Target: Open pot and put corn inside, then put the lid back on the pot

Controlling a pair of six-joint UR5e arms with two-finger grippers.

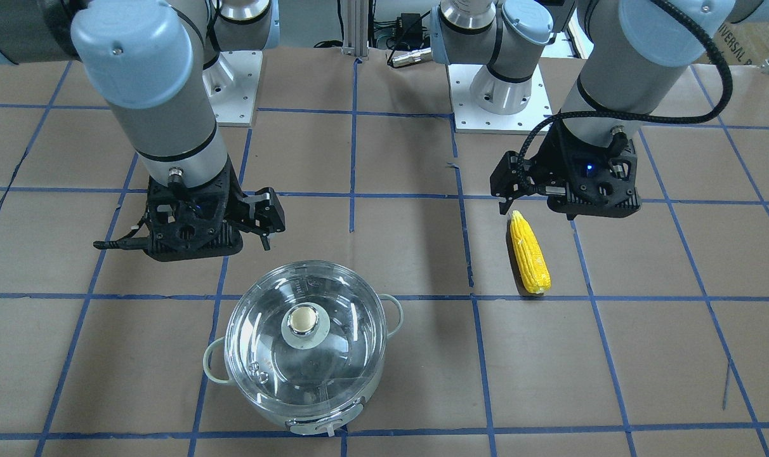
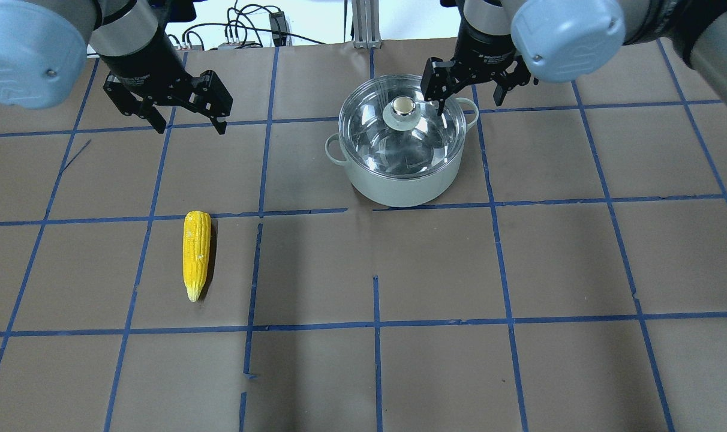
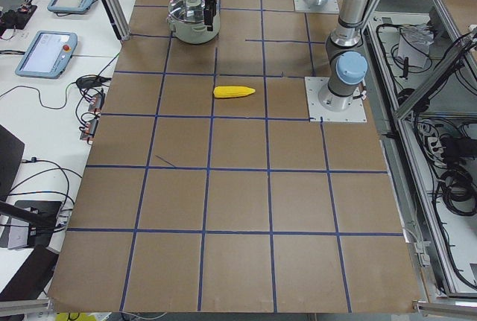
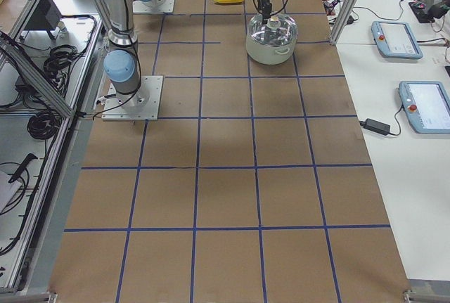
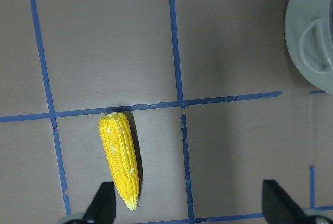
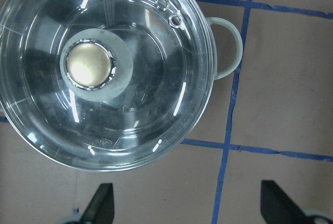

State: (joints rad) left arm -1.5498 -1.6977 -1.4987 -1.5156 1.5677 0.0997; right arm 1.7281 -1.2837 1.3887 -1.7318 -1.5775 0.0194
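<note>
The steel pot (image 2: 399,183) stands on the table with the glass lid (image 2: 426,141) on it, cream knob (image 2: 403,106) in the centre. The yellow corn (image 2: 196,255) lies flat on the table, apart from the pot. My left gripper (image 2: 189,126) is open and empty, high over the corn's pointed end; in the left wrist view the corn (image 5: 120,156) lies by the left finger of the gripper (image 5: 190,206). My right gripper (image 2: 468,102) is open and empty above the pot's edge; in its wrist view the lid (image 6: 135,115) and knob (image 6: 89,68) lie ahead of the fingers.
The table is brown paper with a blue tape grid (image 2: 375,324). The pot's pale loop handles stick out at its sides (image 6: 229,47). The arm bases (image 1: 499,95) stand at the robot's side of the table. Tablets and cables lie past the table's edge (image 3: 48,49).
</note>
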